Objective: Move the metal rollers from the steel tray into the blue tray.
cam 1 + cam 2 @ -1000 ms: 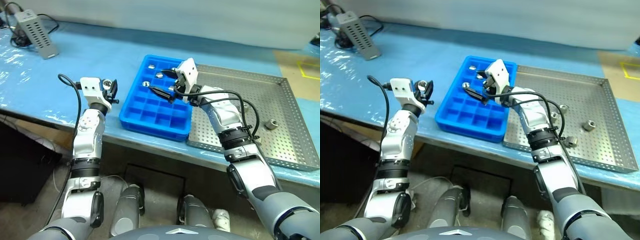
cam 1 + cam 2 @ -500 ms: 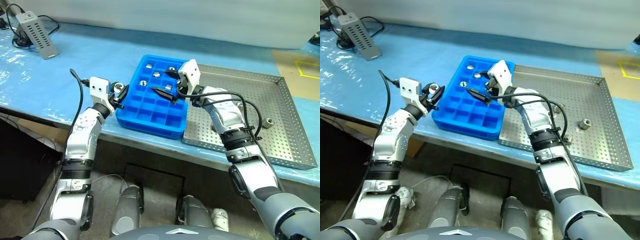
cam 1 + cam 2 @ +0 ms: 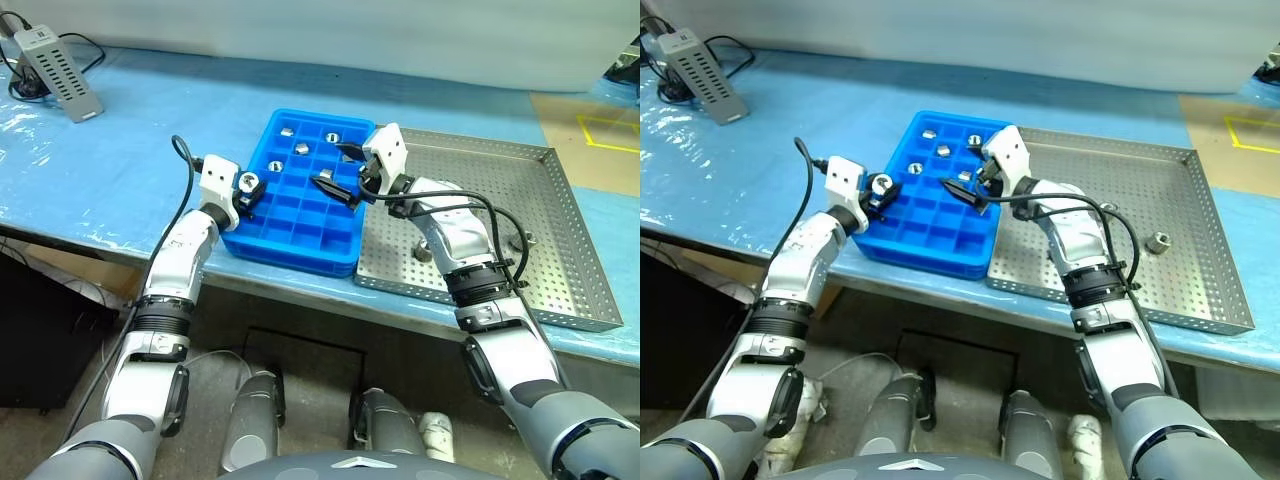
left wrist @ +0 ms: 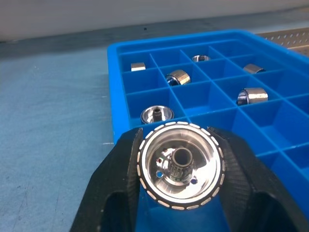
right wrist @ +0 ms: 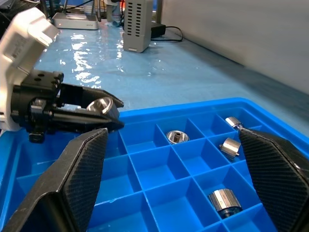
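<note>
Shiny ribbed-rim roller (image 4: 179, 165) with toothed bore, apparently clamped in left gripper (image 4: 179, 193), right gripper (image 5: 169, 169) spread wide

Lying side by side on the table (image 3: 130, 150), the blue tray (image 3: 300, 235) left of and touching the steel tray (image 3: 560, 290), with metal rollers (image 3: 297, 148) sitting in separate far compartments, several rollers (image 3: 1157, 241) resting in the steel tray, and a grey box (image 3: 55, 60) far left.
</note>
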